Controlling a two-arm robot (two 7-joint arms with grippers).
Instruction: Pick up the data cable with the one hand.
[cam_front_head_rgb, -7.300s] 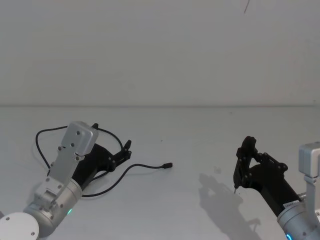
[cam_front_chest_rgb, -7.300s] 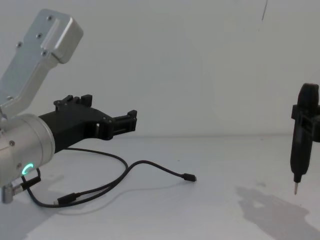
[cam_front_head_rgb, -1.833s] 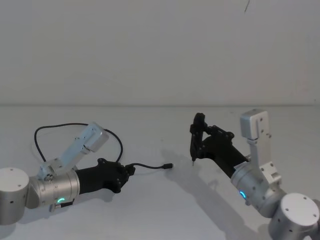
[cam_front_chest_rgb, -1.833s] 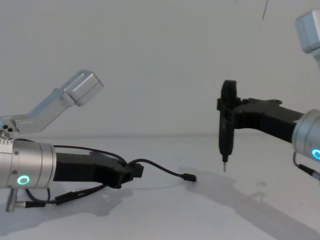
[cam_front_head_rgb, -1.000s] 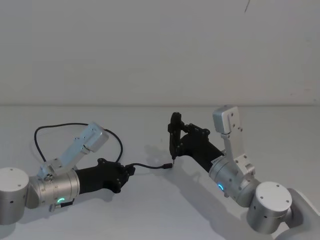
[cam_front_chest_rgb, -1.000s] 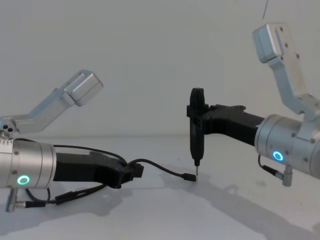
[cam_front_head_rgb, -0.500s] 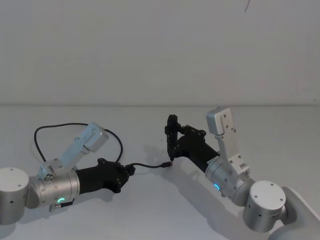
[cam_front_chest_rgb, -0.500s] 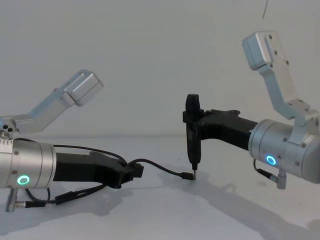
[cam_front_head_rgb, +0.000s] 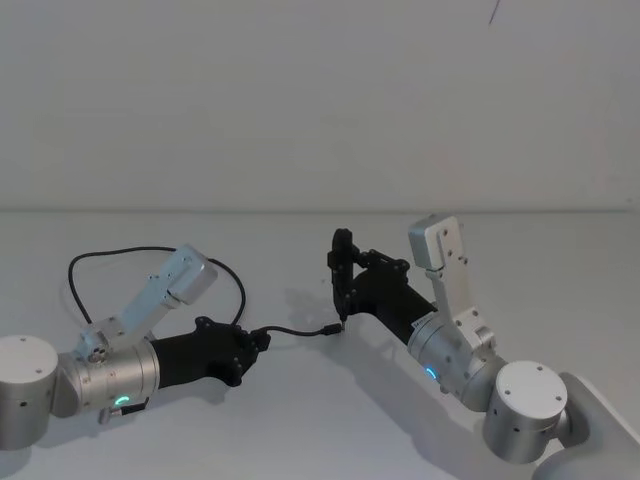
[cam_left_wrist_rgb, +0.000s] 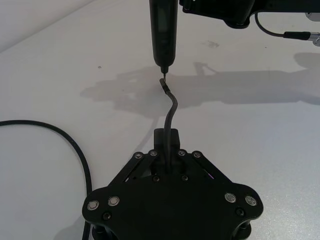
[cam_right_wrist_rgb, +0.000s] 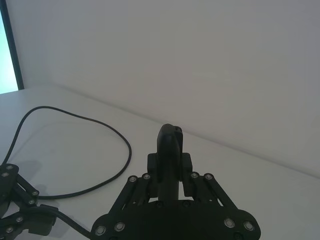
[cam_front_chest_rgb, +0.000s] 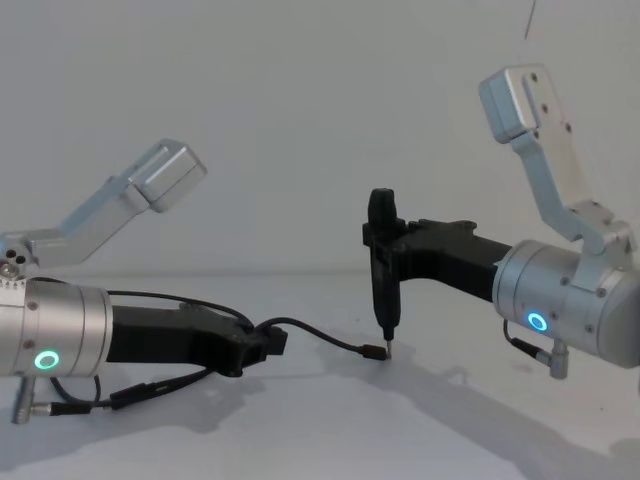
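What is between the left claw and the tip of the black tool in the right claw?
A short run of the data cable, ending in its plug under the tool. The chest view shows it, from left claw toward right claw.

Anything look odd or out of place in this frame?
Yes. The right gripper holds a black pen-like tool upright, tip at the data cable plug, though the task is a one-handed pickup. The left gripper is shut on the cable, low at the table.

A long, thin black data cable lies in loose curves on a white desk. One big loop arcs toward the robot's left. A short free end runs rightward, ending in a small plug resting on the desk.
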